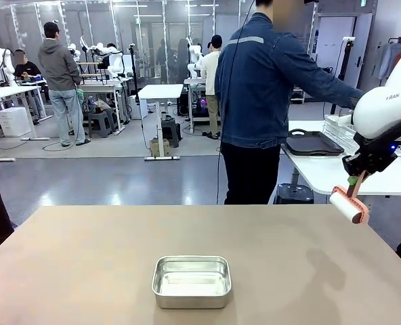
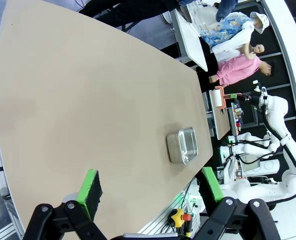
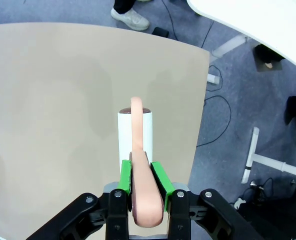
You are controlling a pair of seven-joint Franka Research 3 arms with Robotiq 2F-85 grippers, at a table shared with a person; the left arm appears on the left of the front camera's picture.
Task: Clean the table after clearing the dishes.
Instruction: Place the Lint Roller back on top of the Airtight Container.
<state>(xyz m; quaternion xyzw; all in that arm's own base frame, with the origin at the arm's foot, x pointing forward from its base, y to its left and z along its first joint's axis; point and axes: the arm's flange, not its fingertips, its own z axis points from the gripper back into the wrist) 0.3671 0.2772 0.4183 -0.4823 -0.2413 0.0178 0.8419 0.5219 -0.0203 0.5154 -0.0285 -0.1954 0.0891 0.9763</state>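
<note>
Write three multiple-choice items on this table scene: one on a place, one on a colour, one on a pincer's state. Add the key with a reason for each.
1. Where does the steel pan sit on the table?
A. near the robot's edge, about mid-width
B. at the far left corner
C. on the dark tray

2. What colour is the handle of the lint roller?
A. blue
B. salmon pink
C. black

3. How does the left pincer stand?
A. shut on a cloth
B. shut on the pan
C. open, holding nothing

Key:
1 A: the front view shows the pan low and central on the taupe top.
2 B: the right wrist view shows a pink handle clamped between the green pads of the right pincer.
3 C: the left wrist view shows its green pads wide apart with only table between them.
</note>
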